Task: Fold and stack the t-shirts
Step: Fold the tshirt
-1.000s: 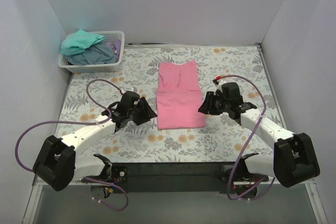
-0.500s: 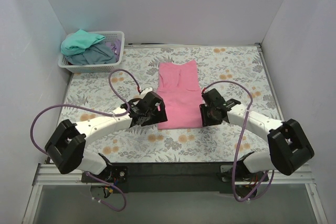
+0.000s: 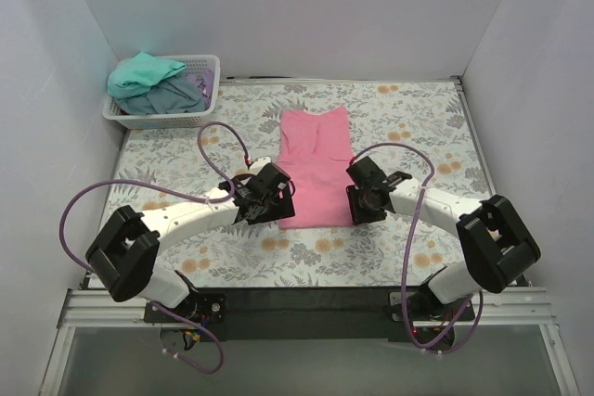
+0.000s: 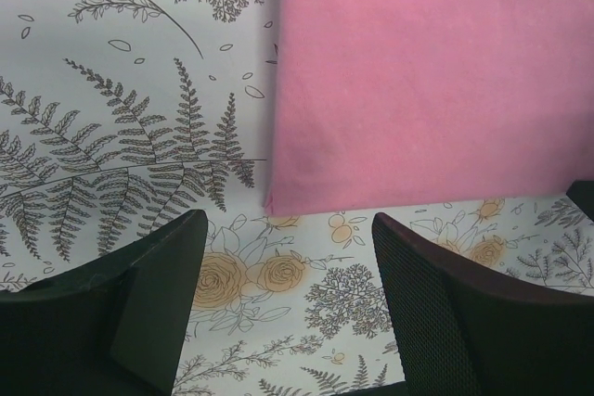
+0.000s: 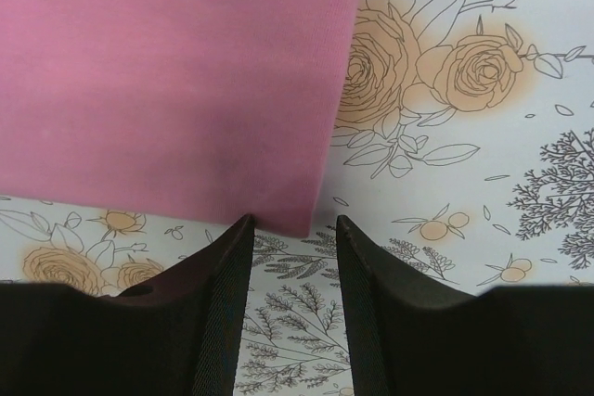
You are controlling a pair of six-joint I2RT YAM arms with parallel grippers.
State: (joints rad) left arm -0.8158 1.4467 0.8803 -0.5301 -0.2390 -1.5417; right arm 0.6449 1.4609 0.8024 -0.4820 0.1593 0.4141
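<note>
A pink t-shirt point(image 3: 316, 169) lies flat in a long narrow fold in the middle of the table. My left gripper point(image 3: 276, 203) sits low at its near-left corner. In the left wrist view that gripper point(image 4: 288, 229) is wide open, with the pink t-shirt point(image 4: 418, 71) just ahead of the fingertips and only tablecloth between them. My right gripper point(image 3: 360, 203) is at the near-right corner. In the right wrist view it point(image 5: 293, 222) is open more narrowly, with the corner of the pink t-shirt point(image 5: 167, 71) right at its tips. A teal t-shirt point(image 3: 144, 71) and a grey-blue t-shirt point(image 3: 174, 95) fill the basket.
The white lattice basket point(image 3: 139, 120) stands at the far-left corner against the wall. The floral tablecloth point(image 3: 418, 118) covers the table, and white walls enclose it on three sides. Purple cables loop over both arms.
Both grippers have stayed close to the near corners of the pink t-shirt. The left jaws have opened wider. The shirt has not moved.
</note>
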